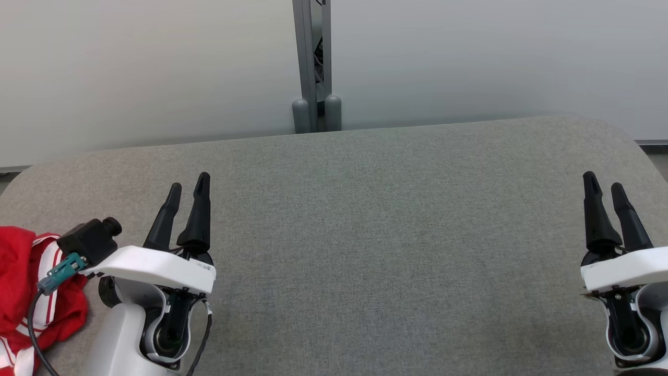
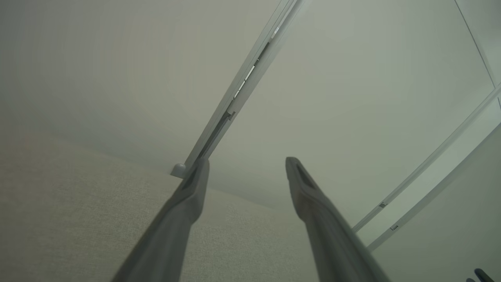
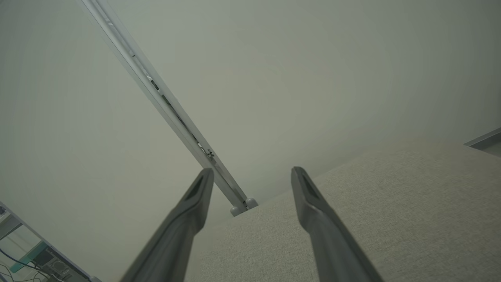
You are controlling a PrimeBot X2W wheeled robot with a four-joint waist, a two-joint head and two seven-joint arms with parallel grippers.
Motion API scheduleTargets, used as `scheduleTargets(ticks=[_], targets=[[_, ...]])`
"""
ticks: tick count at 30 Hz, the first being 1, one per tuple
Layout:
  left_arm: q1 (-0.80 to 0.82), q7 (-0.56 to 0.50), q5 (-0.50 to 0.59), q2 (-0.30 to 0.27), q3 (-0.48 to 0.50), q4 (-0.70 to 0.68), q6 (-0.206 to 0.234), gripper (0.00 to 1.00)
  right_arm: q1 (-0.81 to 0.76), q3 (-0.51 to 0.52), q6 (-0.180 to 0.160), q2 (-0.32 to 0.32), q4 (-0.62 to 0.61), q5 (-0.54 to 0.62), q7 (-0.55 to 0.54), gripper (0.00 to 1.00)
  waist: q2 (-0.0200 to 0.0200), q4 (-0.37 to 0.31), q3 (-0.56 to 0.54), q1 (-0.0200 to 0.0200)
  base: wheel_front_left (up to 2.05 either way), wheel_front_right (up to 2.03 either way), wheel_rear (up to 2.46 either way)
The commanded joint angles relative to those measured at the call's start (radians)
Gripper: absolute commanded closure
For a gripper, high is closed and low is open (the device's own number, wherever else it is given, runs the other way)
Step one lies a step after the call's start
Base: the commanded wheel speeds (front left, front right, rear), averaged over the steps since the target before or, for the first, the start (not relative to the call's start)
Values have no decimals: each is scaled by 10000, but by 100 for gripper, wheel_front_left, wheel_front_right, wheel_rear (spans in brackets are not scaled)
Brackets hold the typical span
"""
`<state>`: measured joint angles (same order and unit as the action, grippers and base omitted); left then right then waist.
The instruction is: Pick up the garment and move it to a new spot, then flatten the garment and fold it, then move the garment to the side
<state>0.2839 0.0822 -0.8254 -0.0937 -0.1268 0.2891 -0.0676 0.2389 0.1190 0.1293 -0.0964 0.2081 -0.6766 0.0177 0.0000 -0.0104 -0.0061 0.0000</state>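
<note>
While the garment (image 1: 18,261) lies bunched on the table (image 1: 365,235), left gripper (image 1: 189,180) and right gripper (image 1: 603,180) fingers stand apart.

— Where's the garment (image 1: 21,292)?
— On the tabletop (image 1: 365,235), at its left edge by the near corner, just left of the left gripper (image 1: 189,181).
— The right gripper (image 1: 603,180)?
— Over the right edge. A post (image 1: 313,68) stands behind the far edge.

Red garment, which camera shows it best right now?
The head view. The red garment lies bunched at the lower left edge of the grey surface, white stripes visible, though it is cut off by the frame and partly covered by the left arm's wrist camera. Both wrist views look out across the grey surface to the wall panels instead.
</note>
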Motion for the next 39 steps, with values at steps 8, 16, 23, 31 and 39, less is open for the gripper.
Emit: scheduleTargets(ticks=[8, 16, 23, 31, 39], targets=[[-242, -83, 1463, -320, -37, -452, 266, 0, -106, -441, 17, -56, 35, 1312, 441, 0, 0, -8, -33, 0, 0, 0, 0], [-507, -30, 2244, -394, -21, -542, 451, 0, -250, -699, 18, -72, 228, 2125, 705, 0, 0, -32, -61, 0, 0, 0, 0], [-693, 46, 2960, -479, 67, -561, 651, 0, -320, -898, 18, -13, 452, 2881, 947, 0, 0, -32, -84, 0, 0, 0, 0], [-898, 70, 3708, -590, 103, -775, 830, 0, -377, -1052, 19, 73, 689, 3583, 1120, 0, 0, -19, -109, 0, 0, 0, 0], [-1106, -76, 4352, -629, 44, -940, 947, 0, -465, -1155, 20, 147, 775, 4192, 1233, 0, 0, 3, -115, 0, 0, 0, 0]])
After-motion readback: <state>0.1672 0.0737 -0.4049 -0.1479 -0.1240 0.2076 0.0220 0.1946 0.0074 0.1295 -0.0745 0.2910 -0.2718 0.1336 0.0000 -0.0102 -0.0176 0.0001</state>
